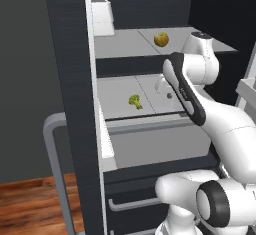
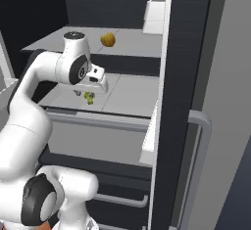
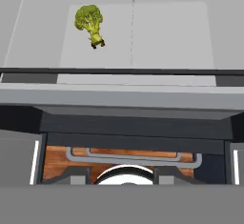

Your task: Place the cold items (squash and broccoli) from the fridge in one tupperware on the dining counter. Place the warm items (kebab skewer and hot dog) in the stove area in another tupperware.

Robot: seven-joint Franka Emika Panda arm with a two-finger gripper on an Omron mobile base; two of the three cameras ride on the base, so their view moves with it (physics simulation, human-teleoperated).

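Observation:
Inside the open fridge, the yellow squash point(image 1: 161, 39) point(image 2: 108, 39) sits on the upper shelf. The green broccoli point(image 1: 135, 101) point(image 2: 89, 97) point(image 3: 90, 22) lies on the middle shelf point(image 1: 117, 91), toward its left. My gripper point(image 1: 167, 93) point(image 2: 82, 92) hangs in front of that shelf, to the right of the broccoli and above it, apart from it and holding nothing. Its fingertips are too small to read. The tupperware, kebab skewer and hot dog are out of view.
The dark fridge door point(image 1: 70, 104) point(image 2: 184, 102) stands open beside the shelves, with white door bins point(image 1: 102, 11) and a grey handle point(image 1: 50, 144). A grey drawer point(image 1: 155, 146) sits under the middle shelf. Wooden floor point(image 1: 30, 199) lies below.

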